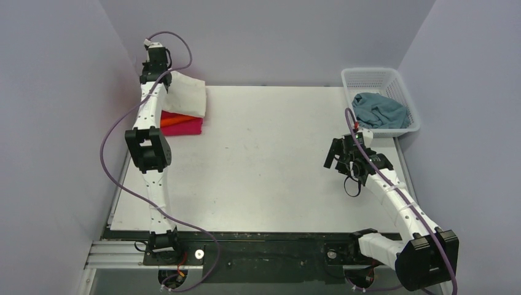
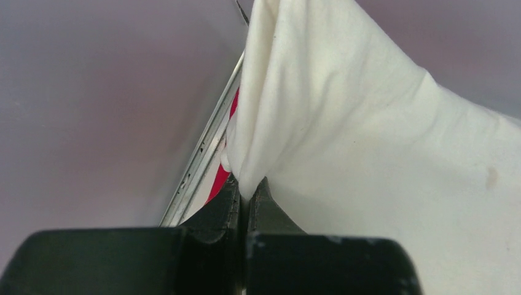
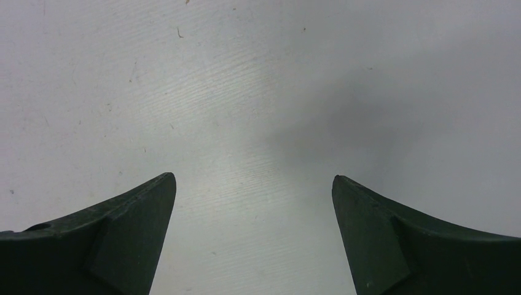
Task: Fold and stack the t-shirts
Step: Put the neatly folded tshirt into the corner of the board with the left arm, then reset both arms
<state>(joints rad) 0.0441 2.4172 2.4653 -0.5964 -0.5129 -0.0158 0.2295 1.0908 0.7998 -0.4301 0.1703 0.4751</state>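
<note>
A folded cream t-shirt (image 1: 189, 93) lies on an orange t-shirt (image 1: 174, 119) and a magenta t-shirt (image 1: 186, 128) at the table's back left. One edge of the cream t-shirt is lifted. My left gripper (image 1: 162, 78) is shut on that edge. In the left wrist view the cream cloth (image 2: 368, 153) is pinched at the left gripper (image 2: 249, 184), with a red strip (image 2: 219, 178) of the stack below. A grey-blue t-shirt (image 1: 381, 109) sits crumpled in the basket. My right gripper (image 1: 336, 155) hangs open over the bare table (image 3: 246, 92); the right gripper (image 3: 254, 178) holds nothing.
A white mesh basket (image 1: 372, 72) stands at the back right corner. Purple-grey walls close in the left, back and right sides. The table's metal edge rail (image 2: 196, 166) runs just beside the stack.
</note>
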